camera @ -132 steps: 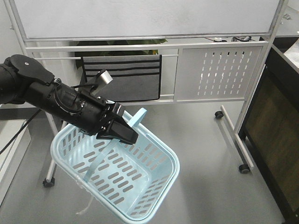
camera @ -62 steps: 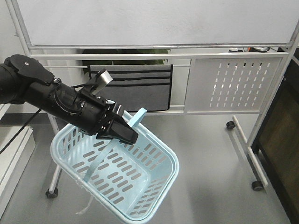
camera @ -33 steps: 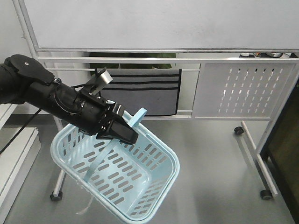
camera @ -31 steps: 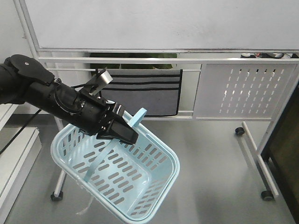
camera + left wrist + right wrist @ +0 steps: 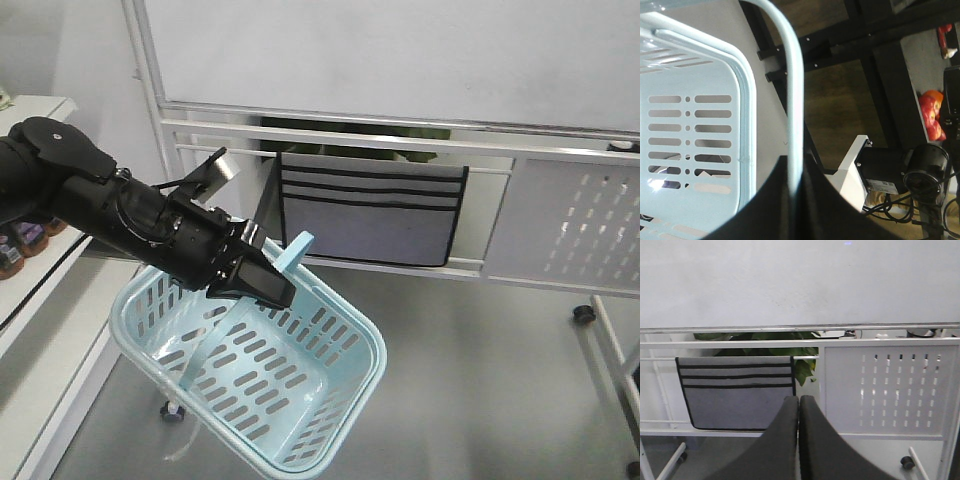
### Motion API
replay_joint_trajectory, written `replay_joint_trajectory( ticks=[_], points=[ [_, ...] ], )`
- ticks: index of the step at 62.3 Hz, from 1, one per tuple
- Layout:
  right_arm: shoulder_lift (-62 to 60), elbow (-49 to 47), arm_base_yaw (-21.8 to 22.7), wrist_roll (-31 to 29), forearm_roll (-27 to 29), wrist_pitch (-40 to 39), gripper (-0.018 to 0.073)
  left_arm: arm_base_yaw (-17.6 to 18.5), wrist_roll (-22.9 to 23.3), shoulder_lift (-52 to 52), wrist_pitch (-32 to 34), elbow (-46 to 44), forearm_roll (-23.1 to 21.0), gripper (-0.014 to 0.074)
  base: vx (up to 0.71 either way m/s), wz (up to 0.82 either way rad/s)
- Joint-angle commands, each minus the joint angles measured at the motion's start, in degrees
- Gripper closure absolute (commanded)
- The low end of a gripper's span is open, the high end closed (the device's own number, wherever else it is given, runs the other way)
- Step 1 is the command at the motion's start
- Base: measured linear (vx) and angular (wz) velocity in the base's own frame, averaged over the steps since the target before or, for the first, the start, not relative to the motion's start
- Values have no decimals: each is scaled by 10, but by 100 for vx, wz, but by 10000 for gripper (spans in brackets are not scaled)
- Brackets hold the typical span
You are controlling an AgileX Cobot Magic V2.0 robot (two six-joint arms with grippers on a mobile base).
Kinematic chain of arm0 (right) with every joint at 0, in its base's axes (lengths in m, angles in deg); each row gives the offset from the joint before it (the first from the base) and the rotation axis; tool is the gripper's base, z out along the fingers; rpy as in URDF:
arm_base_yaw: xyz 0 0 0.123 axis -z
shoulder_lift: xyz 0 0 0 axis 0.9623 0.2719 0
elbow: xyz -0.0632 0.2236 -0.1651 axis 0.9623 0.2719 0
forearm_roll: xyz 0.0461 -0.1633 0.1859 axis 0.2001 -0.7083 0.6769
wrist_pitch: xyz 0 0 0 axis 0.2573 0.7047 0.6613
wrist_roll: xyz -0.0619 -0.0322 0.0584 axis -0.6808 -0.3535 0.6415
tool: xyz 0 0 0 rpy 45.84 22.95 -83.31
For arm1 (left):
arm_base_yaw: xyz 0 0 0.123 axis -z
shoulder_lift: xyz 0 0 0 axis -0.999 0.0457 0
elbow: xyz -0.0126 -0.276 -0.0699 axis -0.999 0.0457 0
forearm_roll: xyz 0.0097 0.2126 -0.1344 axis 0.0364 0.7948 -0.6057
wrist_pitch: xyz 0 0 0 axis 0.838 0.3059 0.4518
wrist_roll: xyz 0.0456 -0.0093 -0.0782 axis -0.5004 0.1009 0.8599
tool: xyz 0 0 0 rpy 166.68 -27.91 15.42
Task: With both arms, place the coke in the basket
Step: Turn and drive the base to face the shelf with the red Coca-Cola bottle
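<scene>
**Left end effector point(image 5: 273, 290) carries the basket point(image 5: 365, 330) by a handle; right end effector point(image 5: 799, 402) is clenched.**

In the front view the black left arm point(image 5: 95, 200) reaches in from the left. Its end effector grasps one flat handle point(image 5: 292, 254) of the pale blue basket, which hangs tilted above the grey floor point(image 5: 480, 380), beside a white shelf point(image 5: 40, 330). The left wrist view shows that handle point(image 5: 792, 100) running down between the black fingers point(image 5: 765, 210). In the right wrist view the two fingers are pressed together, pointing toward a whiteboard point(image 5: 790, 280) with a grey striped pouch point(image 5: 735, 395) hung below it.
</scene>
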Motion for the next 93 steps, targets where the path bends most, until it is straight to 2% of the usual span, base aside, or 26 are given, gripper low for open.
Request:
replay_joint_trajectory(
  ticks=[1, 93],
  points=[
    [-8, 11, 4, -4, -2, -42, 569, 2, 0, -31, -9, -19, -48, 602, 9, 39],
    [-8, 11, 4, -4, -2, -42, 569, 2, 0, -31, -9, -19, -48, 602, 8, 38]
  ],
)
